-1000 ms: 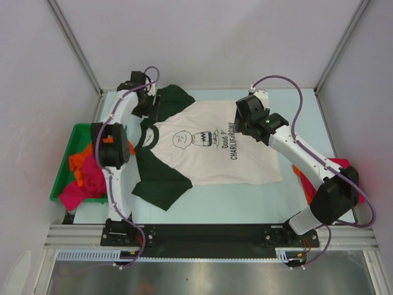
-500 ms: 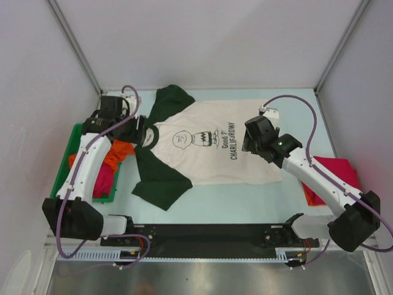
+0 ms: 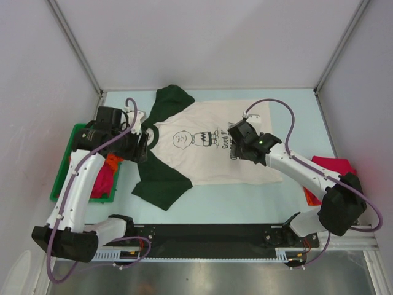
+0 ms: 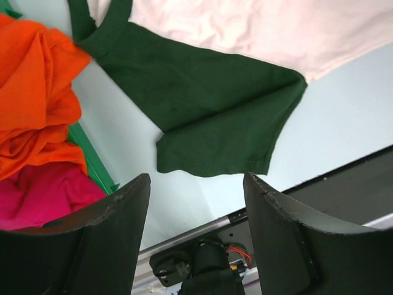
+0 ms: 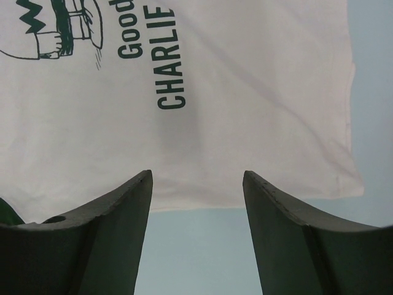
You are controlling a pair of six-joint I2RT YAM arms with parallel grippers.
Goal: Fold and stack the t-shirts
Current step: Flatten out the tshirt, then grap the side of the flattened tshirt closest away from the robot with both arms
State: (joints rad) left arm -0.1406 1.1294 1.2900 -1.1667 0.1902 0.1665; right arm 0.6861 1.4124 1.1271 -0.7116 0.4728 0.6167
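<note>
My left gripper (image 4: 196, 184) and right gripper (image 5: 196, 178) hover open, empty, over the cream Charlie Brown t-shirt (image 3: 202, 153): limp, probably light cloth, best pinched at green sleeve (image 4: 209, 110) and hem (image 5: 347, 123).

Brightly and evenly lit from above, with faint soft shadows under arms (image 3: 80, 184). Sharp overhead; near fingers (image 4: 98, 233) dark, slightly soft. Pink tint on right wall (image 3: 368, 141).

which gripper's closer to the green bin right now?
Left. The left gripper hovers near the cream t-shirt collar, just beside the green bin. The right gripper is over the shirt's printed lettering, on the far side from the bin.
</note>
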